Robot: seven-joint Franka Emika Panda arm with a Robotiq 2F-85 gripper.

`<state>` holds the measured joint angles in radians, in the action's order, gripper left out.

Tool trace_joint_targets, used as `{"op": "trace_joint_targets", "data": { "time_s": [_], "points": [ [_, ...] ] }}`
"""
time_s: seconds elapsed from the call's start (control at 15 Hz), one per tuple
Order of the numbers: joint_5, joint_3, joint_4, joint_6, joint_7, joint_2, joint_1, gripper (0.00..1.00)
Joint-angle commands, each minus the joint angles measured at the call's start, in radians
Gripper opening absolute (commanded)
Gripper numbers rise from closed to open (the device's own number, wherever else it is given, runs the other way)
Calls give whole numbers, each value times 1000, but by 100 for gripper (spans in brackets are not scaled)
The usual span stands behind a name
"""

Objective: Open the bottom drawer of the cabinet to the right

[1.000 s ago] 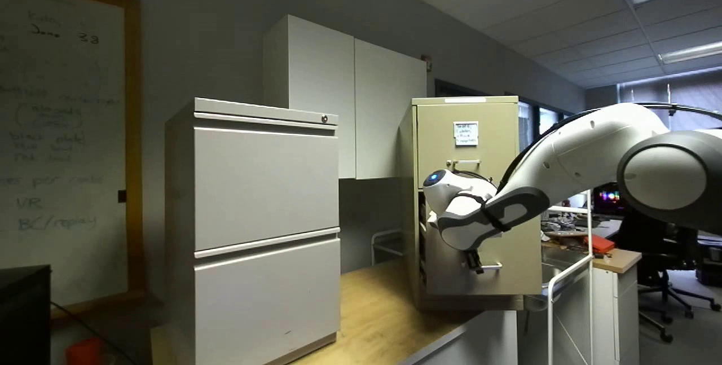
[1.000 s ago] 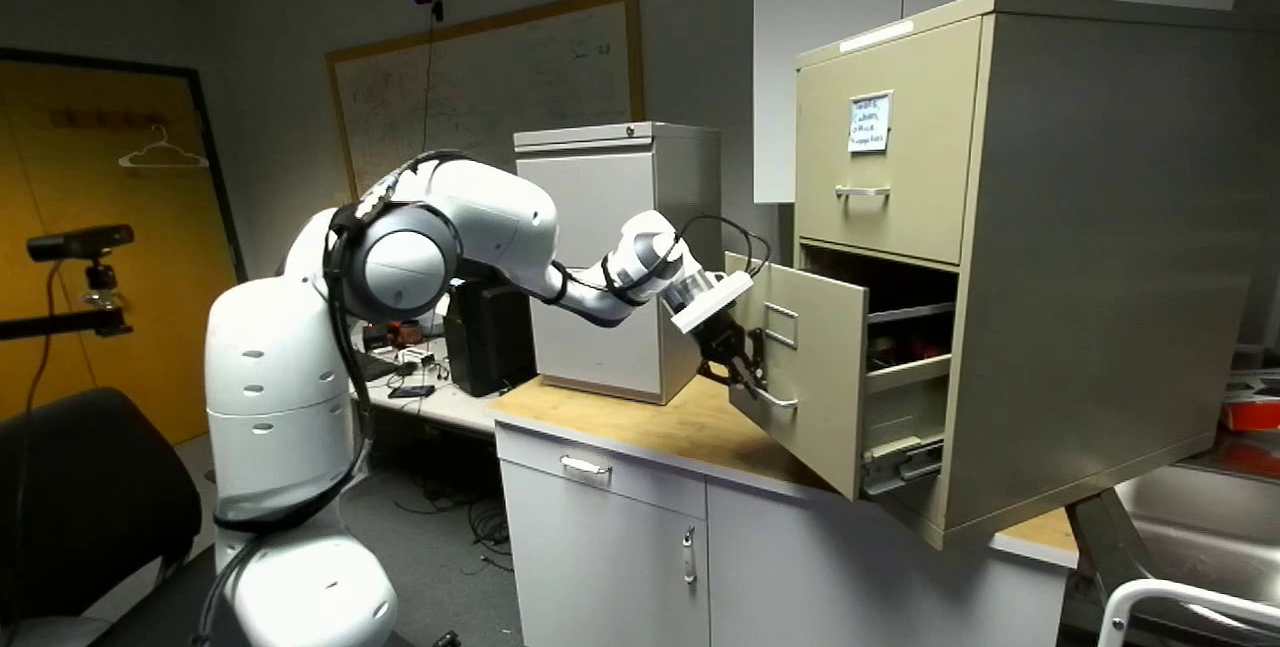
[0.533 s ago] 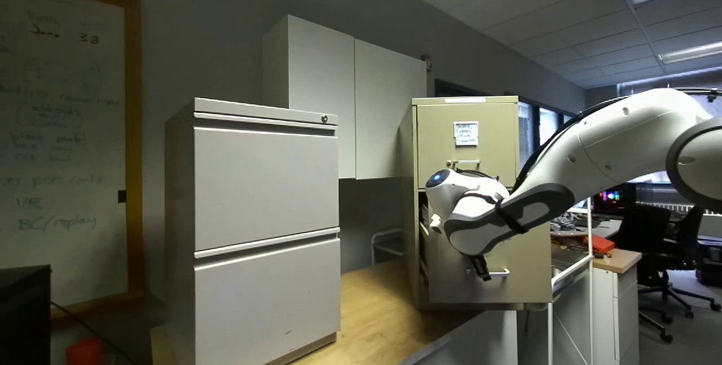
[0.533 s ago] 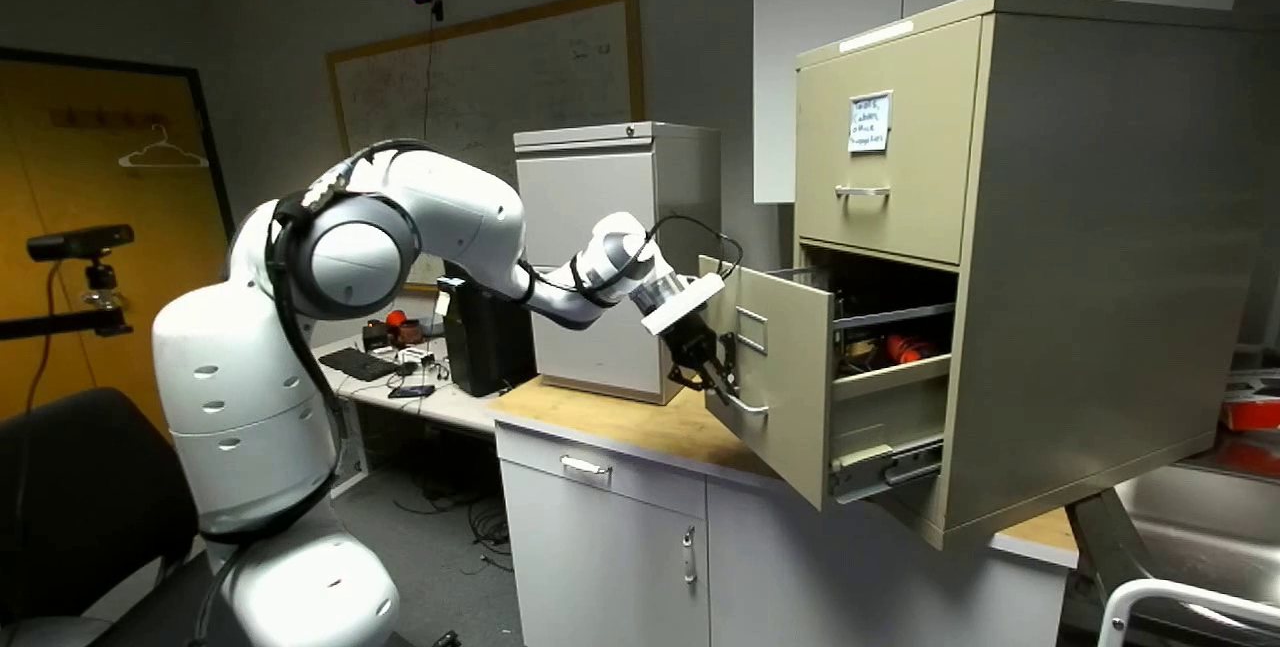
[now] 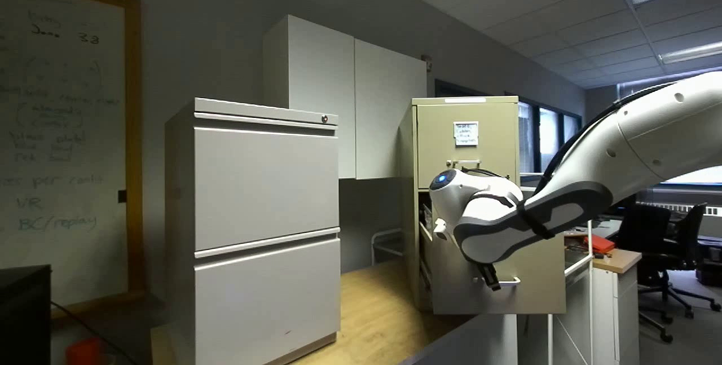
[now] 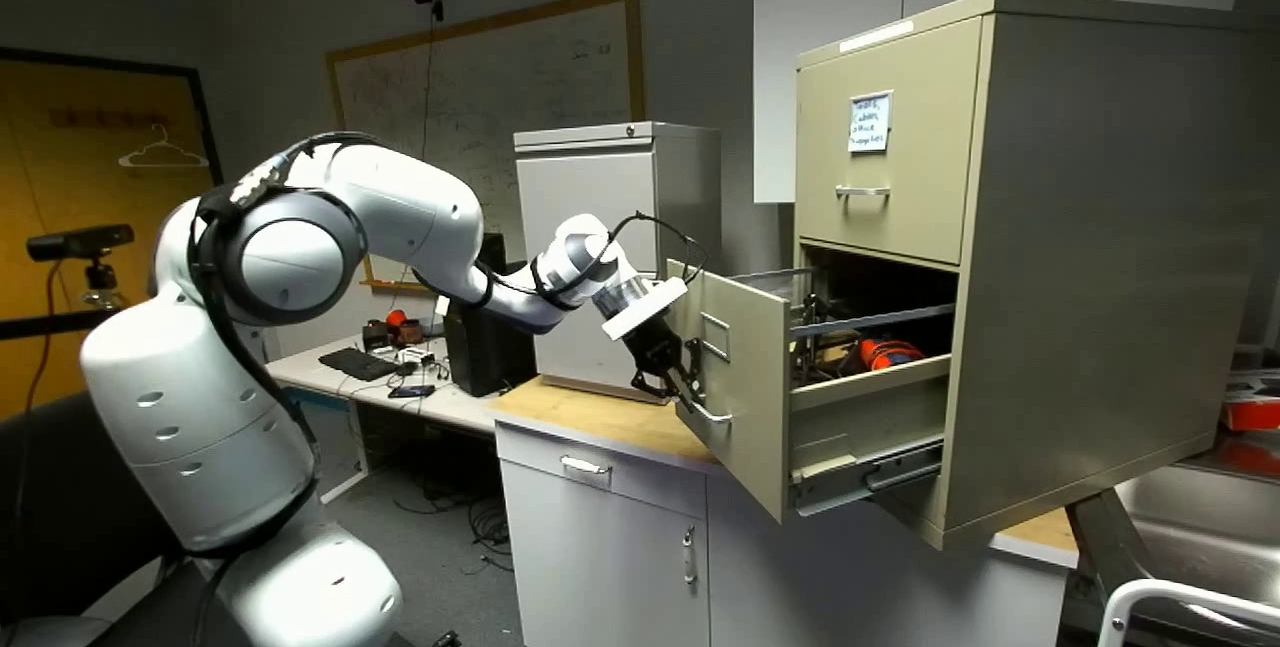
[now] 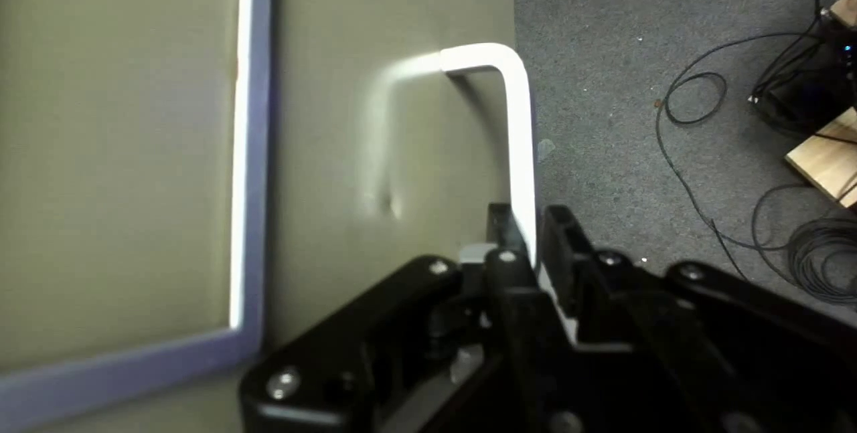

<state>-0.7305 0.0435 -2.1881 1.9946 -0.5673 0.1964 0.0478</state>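
In the wrist view, the end effector [image 7: 530, 235] has its two black fingers drawn in close on the handle [image 7: 521, 132]; the bright bar runs between them with little gap beyond its own thickness, and one bent end of it shows past the fingertips. That handle is fixed to the tan front of the bottom drawer [image 6: 745, 377], which stands well forward of the tan cabinet [image 6: 1090, 257], a metal slide rail [image 6: 870, 479] showing between the two. A label frame [image 7: 253, 152] sits higher on the same front. In the drawer, near the tan cabinet's face, lies an orange object [image 6: 888, 354] among darker items too jumbled to name. The white arm [image 6: 400, 202] extends in front of the tan cabinet. The upper drawer [image 6: 885, 227], bearing a paper sheet [image 6: 868, 123], is flush with the tan cabinet's face. The wooden surface [image 5: 372, 297] runs beneath the tan cabinet and, in both exterior views, out to its left, where a grey cabinet [image 5: 265, 184] stands. White wall cupboards [image 5: 321, 100] hang behind the tan cabinet.
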Motion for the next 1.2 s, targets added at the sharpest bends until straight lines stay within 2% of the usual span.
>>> {"op": "trace_joint_targets", "data": {
  "time_s": [0.0,0.07,0.13,0.27,0.33,0.73,0.8,1.13],
  "points": [
    [122,-35,-113,-62,41,26,-67,8],
    [121,-38,-125,-62,52,36,-73,10],
    [118,-39,-138,-57,61,47,-79,40],
    [113,-44,-160,-61,77,64,-90,44],
    [121,-48,-166,-75,81,68,-98,50],
    [159,-65,-175,-162,141,77,-134,97],
    [160,-67,-178,-164,156,78,-137,100],
    [95,-79,-178,-100,270,83,-136,100]
  ]
}}
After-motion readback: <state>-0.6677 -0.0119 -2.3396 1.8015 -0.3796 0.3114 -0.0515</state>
